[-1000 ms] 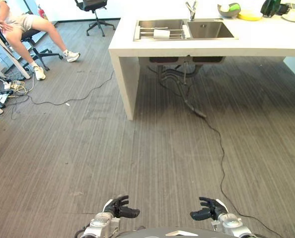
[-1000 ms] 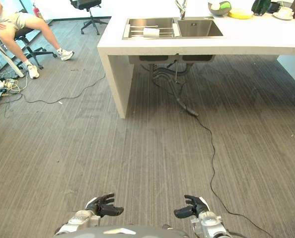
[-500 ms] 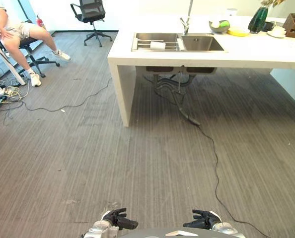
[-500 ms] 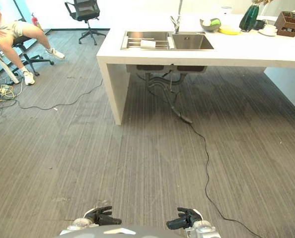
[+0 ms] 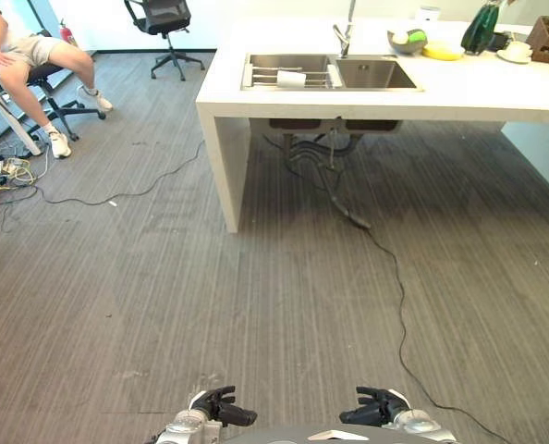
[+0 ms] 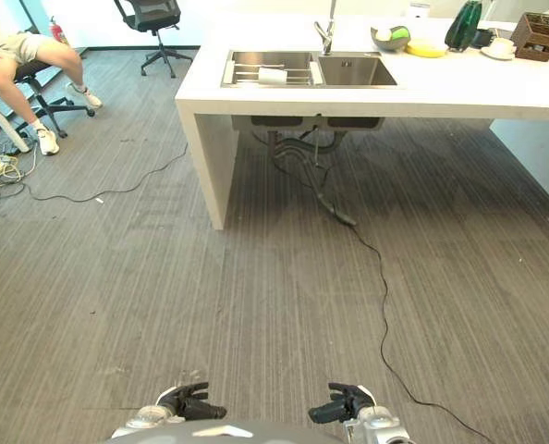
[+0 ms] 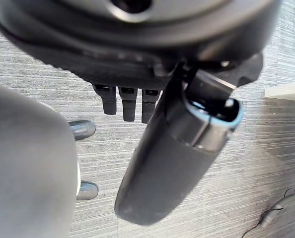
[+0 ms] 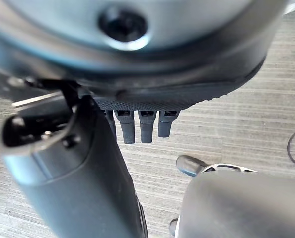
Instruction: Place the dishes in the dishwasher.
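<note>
- a robot stands on grey striped floor, well apart from a white counter [image 5: 376, 97] with a double steel sink [image 5: 330, 72] set into it.
- the left hand [image 5: 221, 408] and right hand [image 5: 374, 408] hang low at the near edge of the head views, fingers relaxed and loosely extended, holding nothing.
- the dishes lie far ahead: a white cup [image 5: 291, 79] lies on its side on the rack in the sink's left basin, a bowl [image 5: 407, 40] and a yellow plate [image 5: 441, 52] rest on the counter beside the tap [image 5: 346, 35].
- no dishwasher can be made out.
- a black cable [image 5: 390, 268] trails across the floor from under the sink toward the robot's right side; walking forward could snag a foot on it.
- a seated person [image 5: 30, 60] and an office chair [image 5: 164, 18] sit off to the left, away from the path.
</note>
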You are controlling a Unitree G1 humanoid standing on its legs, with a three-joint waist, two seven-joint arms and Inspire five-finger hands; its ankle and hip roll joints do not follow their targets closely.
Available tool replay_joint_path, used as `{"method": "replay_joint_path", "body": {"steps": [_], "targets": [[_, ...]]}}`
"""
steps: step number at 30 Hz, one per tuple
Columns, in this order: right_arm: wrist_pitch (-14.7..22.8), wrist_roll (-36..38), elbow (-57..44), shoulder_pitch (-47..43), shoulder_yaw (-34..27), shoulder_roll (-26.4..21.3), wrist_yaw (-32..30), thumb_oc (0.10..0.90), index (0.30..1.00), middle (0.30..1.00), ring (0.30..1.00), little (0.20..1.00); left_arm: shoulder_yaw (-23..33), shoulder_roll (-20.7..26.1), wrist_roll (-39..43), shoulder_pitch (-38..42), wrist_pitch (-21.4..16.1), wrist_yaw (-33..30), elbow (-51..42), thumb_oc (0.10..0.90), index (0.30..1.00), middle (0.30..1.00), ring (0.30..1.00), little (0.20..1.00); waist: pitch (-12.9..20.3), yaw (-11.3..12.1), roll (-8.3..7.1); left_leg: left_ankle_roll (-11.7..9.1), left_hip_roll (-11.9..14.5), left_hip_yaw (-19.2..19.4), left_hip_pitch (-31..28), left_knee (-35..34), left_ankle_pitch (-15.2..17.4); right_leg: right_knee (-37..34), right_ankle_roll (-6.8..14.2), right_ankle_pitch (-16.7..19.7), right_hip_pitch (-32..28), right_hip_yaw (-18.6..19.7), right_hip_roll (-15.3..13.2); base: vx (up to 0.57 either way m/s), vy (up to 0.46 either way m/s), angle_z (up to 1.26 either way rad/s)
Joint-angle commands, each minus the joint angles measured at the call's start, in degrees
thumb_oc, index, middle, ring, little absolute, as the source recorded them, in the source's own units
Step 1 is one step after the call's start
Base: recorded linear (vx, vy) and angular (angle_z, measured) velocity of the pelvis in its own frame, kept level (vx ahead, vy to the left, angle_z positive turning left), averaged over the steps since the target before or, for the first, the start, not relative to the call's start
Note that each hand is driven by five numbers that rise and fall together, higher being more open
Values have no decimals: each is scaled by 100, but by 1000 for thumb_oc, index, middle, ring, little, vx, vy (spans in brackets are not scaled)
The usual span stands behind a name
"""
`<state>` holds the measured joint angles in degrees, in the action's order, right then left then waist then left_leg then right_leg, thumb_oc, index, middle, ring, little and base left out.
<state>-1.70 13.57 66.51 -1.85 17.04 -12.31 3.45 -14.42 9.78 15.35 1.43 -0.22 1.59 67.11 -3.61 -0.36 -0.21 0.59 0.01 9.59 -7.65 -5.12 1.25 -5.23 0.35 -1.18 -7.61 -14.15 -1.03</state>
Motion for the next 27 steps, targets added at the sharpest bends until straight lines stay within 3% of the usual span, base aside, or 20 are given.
{"method": "replay_joint_path", "body": {"steps": [1, 4, 5, 7, 9, 10, 12, 13, 15, 18, 20, 23, 24, 25, 26, 27], "targets": [[106, 122, 19, -537, 137, -108, -49, 800, 900, 900, 900, 900, -255, -26, 265, 546, -139, -38, -112, 800, 900, 900, 900, 900, 2, 74, -212, -47, -29, 217, 31, 12, 301, 257, 977, 290, 125, 120, -782, -19, 116, 1], [90, 242, -155, -611, 50, -162, -67, 800, 900, 900, 900, 900, -325, 53, 390, 564, -98, -65, -623, 800, 900, 900, 900, 900, -103, 106, -146, 89, -82, 193, 39, 12, 314, 1146, 1016, 121, 525, 185, -884, -22, 140, -3], [78, 307, -370, -614, -32, -209, -71, 800, 900, 900, 900, 900, -336, 98, 450, 584, -52, -63, -934, 800, 900, 900, 900, 900, -262, 73, -90, 206, -121, 158, -15, 12, 329, 2119, 1047, 217, 906, 259, -978, -11, 240, -5], [70, 304, -511, -600, -48, -241, -89, 800, 900, 900, 900, 900, -358, 149, 406, 632, -25, -60, -1019, 800, 900, 900, 900, 900, -438, -5, -80, 285, -175, 130, -147, 12, 419, 3031, 1105, 469, 1389, 409, -1051, 58, 181, -7], [64, 307, -528, -572, -56, -229, -92, 800, 900, 900, 900, 900, -329, 158, 388, 652, -14, -75, -959, 800, 900, 900, 900, 900, -481, -41, -76, 290, -165, 95, -236, 12, 478, 3251, 1085, 514, 1565, 487, -1011, 168, 39, 12], [57, 353, -658, -464, -67, -232, -97, 800, 900, 900, 900, 900, -238, 165, 441, 653, -35, -133, -889, 800, 900, 900, 900, 900, -522, -110, -75, 239, -183, 58, -444, 12, 630, 2949, 992, 486, 1860, 507, -851, 305, -30, 13], [62, 372, -759, -411, -66, -246, -101, 800, 900, 900, 900, 900, -227, 179, 511, 623, -47, -149, -1039, 800, 900, 900, 900, 900, -530, -143, -73, 214, -180, -7, -501, 12, 677, 2626, 971, 465, 1884, 487, -781, 370, -83, 5], [104, 446, -931, -395, -106, -311, -145, 800, 900, 900, 900, 900, -269, 224, 594, 669, -86, -163, -1235, 800, 900, 900, 900, 900, -597, -287, -105, 99, -196, -199, -701, 12, 873, 1267, 1071, 760, 2199, 348, -754, 477, -152, 9], [78, 404, -911, -412, -119, -306, -134, 800, 900, 900, 900, 900, -279, 252, 512, 721, -82, -155, -1250, 800, 900, 900, 900, 900, -606, -383, -114, 19, -168, -277, -952, 12, 1096, 466, 1199, 1061, 2347, 4, -793, 481, -137, 17], [55, 298, -838, -386, -113, -313, -76, 800, 900, 900, 900, 900, -206, 278, 452, 680, -80, -138, -1229, 800, 900, 900, 900, 900, -558, -393, -82, -42, -127, -332, -1242, 12, 1313, 164, 1279, 1218, 2430, -400, -834, 459, -123, 26], [46, 245, -836, -284, -82, -361, -30, 800, 900, 900, 900, 900, -206, 324, 396, 578, -88, -119, -1394, 800, 900, 900, 900, 900, -453, -360, -43, -91, -37, -422, -1448, 12, 1434, 145, 1213, 1256, 2246, -595, -792, 520, -167, 4], [78, 319, -693, -256, -147, -413, -27, 800, 900, 900, 900, 900, -197, 329, 572, 528, -149, -175, -1673, 800, 900, 900, 900, 900, -370, -363, 106, -359, 357, -497, -1215, 866, 719, 239, 936, 1160, 1959, -496, -479, 349, -210, 31], [79, 320, -691, -258, -146, -410, -26, 800, 900, 900, 900, 900, -196, 332, 572, 529, -148, -176, -1673, 800, 900, 900, 900, 900, -358, -377, 86, -356, 339, -514, -1193, 866, 703, 240, 936, 1163, 1975, -501, -503, 546, -417, 91], [115, 536, -287, -272, -274, -414, -120, 800, 900, 900, 900, 900, -165, 436, 721, 555, -230, -310, -2299, 800, 900, 900, 900, 900, -407, -221, 87, -684, 549, -646, -71, 3126, -611, 72, 570, 907, 1397, -559, -308, 371, -312, 82], [116, 536, -285, -274, -273, -408, -120, 800, 900, 900, 900, 900, -164, 442, 722, 554, -227, -310, -2303, 800, 900, 900, 900, 900, -383, -250, 59, -678, 519, -675, -24, 3131, -633, 75, 572, 911, 1427, -580, -344, 542, -419, 62], [135, 621, -226, -246, -359, -447, -139, 800, 900, 900, 900, 900, -106, 539, 781, 573, -255, -328, -2786, 800, 900, 900, 900, 900, -457, -162, 51, -749, 572, -709, 230, 3924, -1000, 23, 407, 776, 1189, -574, -260, 247, -202, 4]]}}
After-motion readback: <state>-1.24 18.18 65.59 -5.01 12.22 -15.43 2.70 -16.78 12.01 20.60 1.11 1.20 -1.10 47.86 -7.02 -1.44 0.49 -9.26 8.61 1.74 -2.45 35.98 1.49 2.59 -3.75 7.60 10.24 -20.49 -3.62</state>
